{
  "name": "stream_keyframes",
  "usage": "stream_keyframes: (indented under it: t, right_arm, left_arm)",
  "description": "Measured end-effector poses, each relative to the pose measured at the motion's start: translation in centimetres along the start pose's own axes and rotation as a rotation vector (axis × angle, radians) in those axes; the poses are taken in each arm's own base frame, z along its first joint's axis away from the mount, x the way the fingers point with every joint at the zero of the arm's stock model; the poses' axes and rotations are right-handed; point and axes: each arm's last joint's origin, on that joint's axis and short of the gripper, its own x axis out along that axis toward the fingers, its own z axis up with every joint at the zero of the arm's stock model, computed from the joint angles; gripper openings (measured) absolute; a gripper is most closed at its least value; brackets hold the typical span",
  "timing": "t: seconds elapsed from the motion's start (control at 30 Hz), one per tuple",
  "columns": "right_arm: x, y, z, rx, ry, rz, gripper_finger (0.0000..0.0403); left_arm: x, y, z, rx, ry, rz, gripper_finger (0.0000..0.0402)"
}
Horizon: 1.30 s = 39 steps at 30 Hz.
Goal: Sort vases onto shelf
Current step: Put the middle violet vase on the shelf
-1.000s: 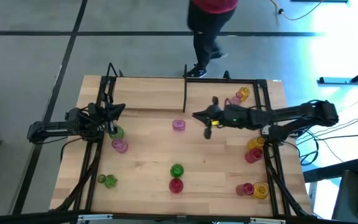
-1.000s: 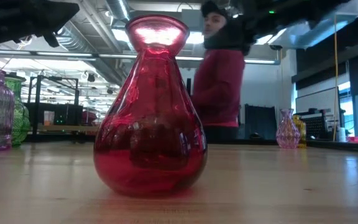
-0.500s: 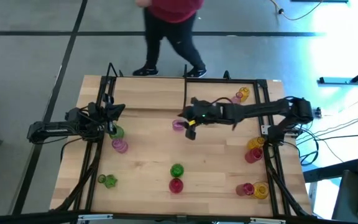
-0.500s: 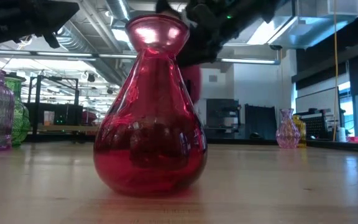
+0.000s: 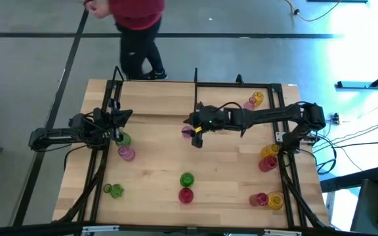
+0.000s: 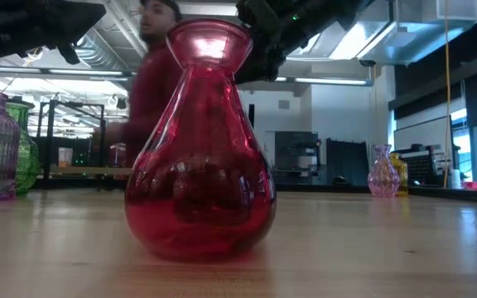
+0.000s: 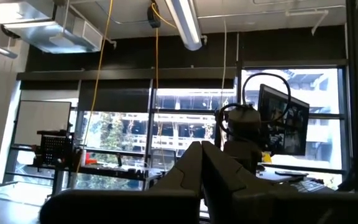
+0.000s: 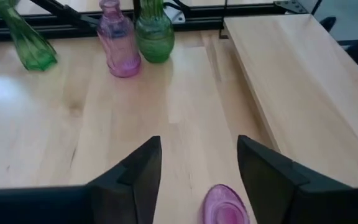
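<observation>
Pink vase at the right jaws: a small pink vase (image 5: 188,132) is seen standing upright on the table (image 5: 156,164), just in front of the shelf board's edge, near the middle of the high view; in the right wrist view its open mouth (image 8: 225,206) is seen from above.
Right gripper: the right gripper (image 5: 195,133) is stretched across to the table's middle, directly above that pink vase.
Right jaws: set apart, nothing clamped; the two fingers (image 8: 140,175) are seen on either side of the vase mouth, one at its 9 o'clock and one at its 3 o'clock, with a gap showing on both sides; whether the tips reach below the rim cannot be told.
Shelf: the light-wood shelf (image 5: 156,98) is laid along the table's far edge, at 12 o'clock from the pink vase, with a black upright divider (image 5: 195,92) at its right end.
On the table: a yellow vase (image 5: 257,98) and a pale pink one beside it are found right of the divider.
Left gripper: the left gripper (image 5: 118,126) is held at the table's left side, jaws together, empty, just above a green vase (image 5: 123,139).
Other vases: a red vase (image 5: 186,195) and a green one behind it stand near the front edge at 6 o'clock from the right gripper; more are grouped at the right edge.
Beyond the table: a person (image 5: 136,33) in a red top is seen at 11 o'clock.
</observation>
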Motion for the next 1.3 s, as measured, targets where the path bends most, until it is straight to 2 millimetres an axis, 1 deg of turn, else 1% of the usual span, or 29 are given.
stream_keyframes:
  t: [0.4,0.47,0.63,0.7,0.77,0.87,0.97,1.17,1.3]
  right_arm:
    - [0.0,0.1,-0.1,0.0,0.013,0.025,0.0157]
    - [0.5,0.1,-0.3,0.0,0.03,0.025,0.0154]
    - [2.9,0.2,-0.2,-0.019,0.184,0.022,0.0154]
    - [3.4,-0.1,0.0,-0.03,0.269,0.003,0.0154]
    - [3.8,-0.2,0.4,-0.033,0.314,-0.011,0.0154]
    - [4.1,-0.2,0.3,-0.034,0.39,-0.013,0.0154]
    - [4.7,-0.2,-0.5,-0.036,0.437,-0.012,0.0154]
    - [6.5,-0.5,-2.4,-0.035,0.528,-0.035,0.0154]
    - [6.9,-0.5,-2.8,-0.043,0.541,-0.033,0.0154]
  left_arm:
    - [0.0,0.0,0.0,0.001,0.0,0.0,0.0]
    - [0.0,0.0,0.0,0.001,0.0,0.0,0.0]
    - [0.0,0.0,0.0,0.002,0.001,0.006,0.0]
    - [0.0,0.0,0.0,0.002,0.003,0.006,0.0]
    - [0.0,0.0,0.0,0.003,0.005,0.007,0.0]
    - [0.0,0.0,-0.1,0.004,0.009,0.007,0.0]
    - [0.0,0.0,-0.1,0.005,0.01,0.009,0.0]
    - [0.0,0.0,-0.1,0.004,0.012,0.009,0.0]
    - [0.0,0.0,-0.1,0.004,0.013,0.008,0.0]
